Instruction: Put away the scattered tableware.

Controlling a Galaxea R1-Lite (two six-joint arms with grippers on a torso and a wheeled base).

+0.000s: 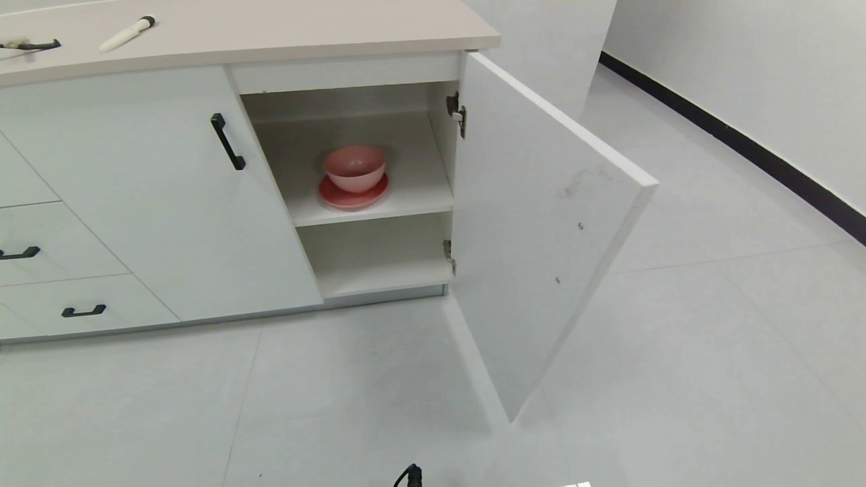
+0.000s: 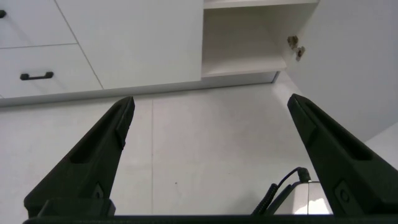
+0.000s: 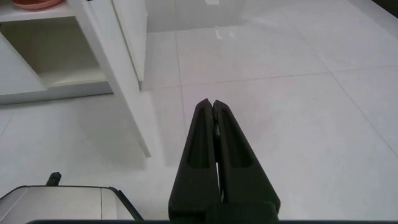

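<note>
Head view: bowl (image 1: 354, 168) on plate (image 1: 353, 196) already shelved in the open cabinet (image 1: 379, 210) — white-handled utensil (image 1: 127, 32) left on the counter (image 1: 304, 27). Left gripper (image 2: 211, 102) spread, empty — right gripper (image 3: 213, 106) pinched together, empty.

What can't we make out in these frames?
Head view: closed door hides the cupboard space behind it.
Head view: black tool on the countertop, cut off by the picture's edge; type unclear.
Right wrist view: pink plate cut off by the picture's edge.
Head view: open door shows its inner face; outer face hidden.
</note>
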